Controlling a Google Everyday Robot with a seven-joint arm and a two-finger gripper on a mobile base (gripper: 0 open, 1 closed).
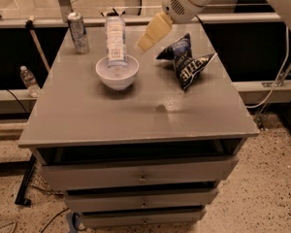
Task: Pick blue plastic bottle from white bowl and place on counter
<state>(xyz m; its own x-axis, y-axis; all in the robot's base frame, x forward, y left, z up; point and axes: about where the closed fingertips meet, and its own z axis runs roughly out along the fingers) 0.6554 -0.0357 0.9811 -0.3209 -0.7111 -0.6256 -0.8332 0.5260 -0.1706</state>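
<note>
Camera view: tool (145,43) near blue plastic bottle (115,28), square-marked label (116,46) unreadable.

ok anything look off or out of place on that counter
The blue plastic bottle stands on end in the white bowl, rising well above its rim, an odd perch. A crumpled chip bag lies beside it. The gripper hangs between them, above the counter.
</note>
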